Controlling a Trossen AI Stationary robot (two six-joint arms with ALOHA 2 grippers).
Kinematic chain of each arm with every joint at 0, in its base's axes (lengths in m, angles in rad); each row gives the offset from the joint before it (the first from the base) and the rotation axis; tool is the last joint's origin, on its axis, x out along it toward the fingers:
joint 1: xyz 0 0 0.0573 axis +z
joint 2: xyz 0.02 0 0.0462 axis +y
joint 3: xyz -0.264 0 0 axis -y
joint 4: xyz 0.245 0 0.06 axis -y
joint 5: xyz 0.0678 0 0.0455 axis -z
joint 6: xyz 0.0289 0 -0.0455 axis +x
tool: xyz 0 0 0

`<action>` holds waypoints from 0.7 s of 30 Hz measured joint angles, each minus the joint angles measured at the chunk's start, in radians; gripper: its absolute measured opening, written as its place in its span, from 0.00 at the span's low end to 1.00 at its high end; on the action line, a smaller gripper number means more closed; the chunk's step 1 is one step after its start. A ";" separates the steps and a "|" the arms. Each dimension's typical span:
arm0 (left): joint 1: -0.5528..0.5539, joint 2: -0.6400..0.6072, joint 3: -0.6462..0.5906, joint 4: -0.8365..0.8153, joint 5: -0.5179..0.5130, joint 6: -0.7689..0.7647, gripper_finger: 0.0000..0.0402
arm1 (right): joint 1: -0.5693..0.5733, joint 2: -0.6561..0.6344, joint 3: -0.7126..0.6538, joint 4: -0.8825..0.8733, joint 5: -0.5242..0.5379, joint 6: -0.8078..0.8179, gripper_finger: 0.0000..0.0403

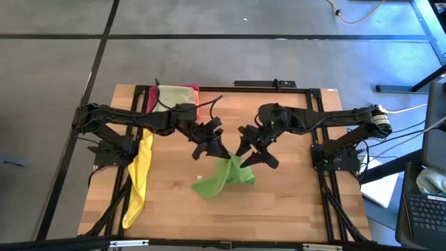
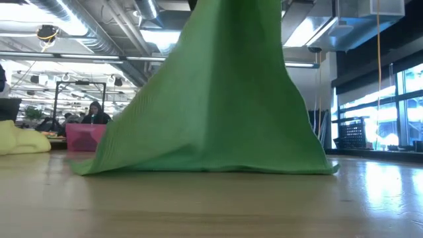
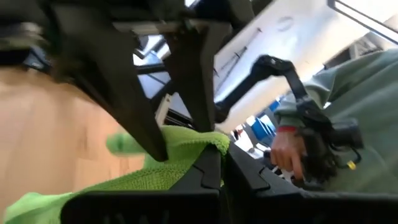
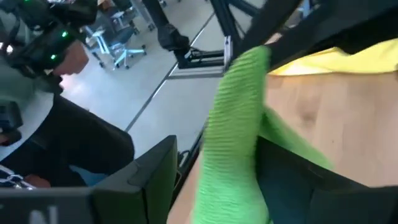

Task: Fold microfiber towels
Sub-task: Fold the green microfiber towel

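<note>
A bright green microfiber towel (image 1: 221, 178) hangs between my two grippers at mid-table, and its lower hem (image 2: 211, 165) rests spread on the wood. My left gripper (image 1: 211, 148) is shut on the towel's raised top. My right gripper (image 1: 251, 155) faces it from the right, open, with its fingers on either side of the same raised cloth (image 4: 239, 112). A yellow towel (image 1: 139, 174) lies in a long strip near the table's left edge. More towels (image 1: 174, 94) lie on a pink-red tray (image 1: 150, 99) at the far edge. My left gripper pinches the green towel's upper edge (image 3: 193, 143) between its two fingers, coming in about level from the table's left. The cloth hangs slack below the fingers, with its lower part on the table. My right gripper has a raised fold of the green towel (image 4: 249, 81) between its open fingers. The cloth lies against one finger (image 4: 298, 186). I cannot tell whether the other finger touches it.
The pink-red tray (image 2: 84, 135) and the yellow towel (image 2: 20, 140) stand to the left beyond the green towel. A person sits beyond the table (image 3: 292, 149). Bare wood lies near the front edge (image 1: 279, 216).
</note>
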State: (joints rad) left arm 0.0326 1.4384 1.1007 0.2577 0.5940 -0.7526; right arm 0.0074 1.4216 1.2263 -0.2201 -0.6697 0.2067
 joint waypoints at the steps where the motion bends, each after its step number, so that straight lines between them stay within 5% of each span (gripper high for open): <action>1: 0.000 0.000 0.000 0.000 -0.019 -0.002 0.00 | -0.002 0.000 0.000 -0.010 -0.008 -0.011 0.51; 13: -0.004 -0.002 0.000 -0.048 -0.066 -0.136 0.00 | -0.070 0.000 0.000 -0.105 -0.210 -0.057 0.51; 21: 0.002 -0.002 0.000 -0.105 -0.109 -0.080 0.00 | -0.118 -0.012 0.000 -0.109 -0.198 0.030 0.51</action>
State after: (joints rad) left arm 0.0341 1.4368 1.1011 0.1528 0.4849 -0.8327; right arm -0.1103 1.4094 1.2263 -0.3291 -0.8674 0.2364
